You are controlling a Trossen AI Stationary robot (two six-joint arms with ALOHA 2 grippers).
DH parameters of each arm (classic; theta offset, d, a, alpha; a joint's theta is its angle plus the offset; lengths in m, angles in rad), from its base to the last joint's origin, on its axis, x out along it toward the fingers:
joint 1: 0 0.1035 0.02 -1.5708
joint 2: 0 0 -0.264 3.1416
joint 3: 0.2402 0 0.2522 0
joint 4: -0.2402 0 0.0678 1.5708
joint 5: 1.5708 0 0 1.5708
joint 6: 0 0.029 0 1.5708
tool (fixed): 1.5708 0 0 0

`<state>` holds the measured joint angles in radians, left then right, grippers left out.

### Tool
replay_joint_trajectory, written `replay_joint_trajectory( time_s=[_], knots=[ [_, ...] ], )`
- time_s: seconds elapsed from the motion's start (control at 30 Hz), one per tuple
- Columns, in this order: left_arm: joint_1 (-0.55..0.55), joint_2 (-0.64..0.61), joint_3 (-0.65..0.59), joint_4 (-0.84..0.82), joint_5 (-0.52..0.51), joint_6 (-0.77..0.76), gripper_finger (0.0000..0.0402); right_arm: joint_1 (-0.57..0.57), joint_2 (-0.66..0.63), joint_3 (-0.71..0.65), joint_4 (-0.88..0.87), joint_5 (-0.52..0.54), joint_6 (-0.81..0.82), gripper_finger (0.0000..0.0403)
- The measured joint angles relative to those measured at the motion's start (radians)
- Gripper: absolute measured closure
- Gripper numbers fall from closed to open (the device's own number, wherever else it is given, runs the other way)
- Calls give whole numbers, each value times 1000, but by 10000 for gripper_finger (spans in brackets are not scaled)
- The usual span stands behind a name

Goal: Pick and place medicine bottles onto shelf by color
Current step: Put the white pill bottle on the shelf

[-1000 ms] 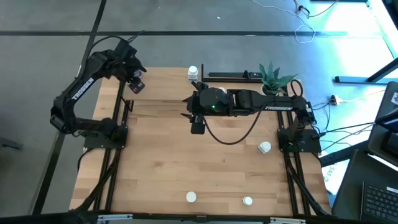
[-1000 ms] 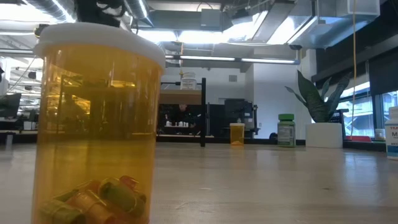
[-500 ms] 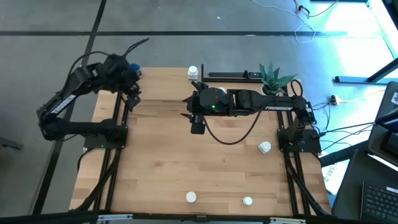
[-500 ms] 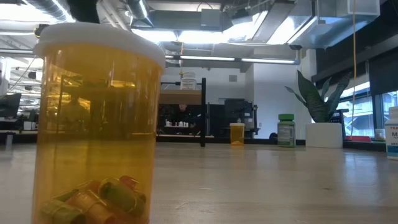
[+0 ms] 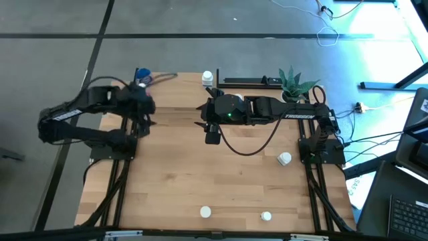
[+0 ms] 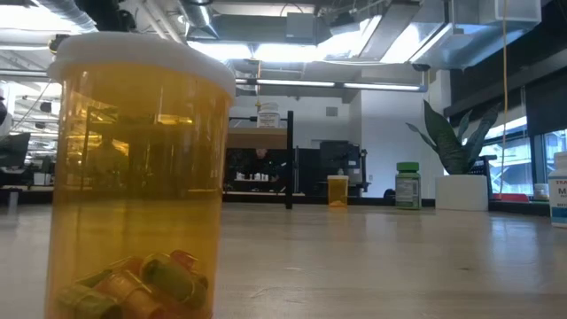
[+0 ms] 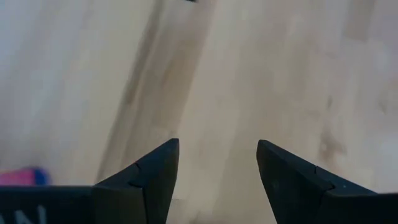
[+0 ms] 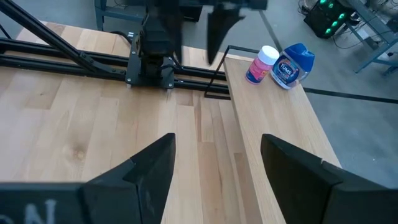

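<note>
Three white caps (image 5: 205,212) dot the lower table from above. Low view: an orange bottle (image 6: 135,177) fills the left, pills inside. Left gripper (image 7: 217,165) is open over bare wood. Right gripper (image 8: 216,158) is open; a pink bottle (image 8: 262,64) and blue bottle (image 8: 292,63) touch, upper right.

Big wooden table (image 5: 200,174) with small white-capped bottles (image 5: 205,212) near the front edge, a green plant (image 5: 292,83) at the back, a pink bottle (image 8: 261,64) and blue bottle (image 8: 292,64) side by side.
</note>
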<state>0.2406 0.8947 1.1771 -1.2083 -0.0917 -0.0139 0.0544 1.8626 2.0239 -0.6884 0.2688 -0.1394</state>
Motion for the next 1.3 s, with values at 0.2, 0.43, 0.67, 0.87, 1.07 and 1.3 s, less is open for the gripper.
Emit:
replay_joint_trajectory(
  time_s=[0.2, 0.43, 0.67, 0.87, 1.07, 1.3],
  knots=[
    [-137, -1, -36, 54, 0, -55, 192, 0, 0, 0, 11, -7, 18, 164],
    [-303, -1, -43, 76, -44, -130, 192, 0, 0, 0, -1, -18, 31, 164],
    [-469, -9, -44, 75, -94, -226, 192, 30, 1, 0, -187, -127, -23, 164],
    [-588, -8, -44, 73, -184, -312, 192, 64, 1, 0, -363, 68, 148, 164],
    [-676, -8, -44, 73, -246, -357, 192, 77, 1, 0, -511, 130, 293, 164],
    [-764, -7, -44, 76, -294, -404, 192, 130, 1, 0, -578, 122, 246, 164]
  ],
)
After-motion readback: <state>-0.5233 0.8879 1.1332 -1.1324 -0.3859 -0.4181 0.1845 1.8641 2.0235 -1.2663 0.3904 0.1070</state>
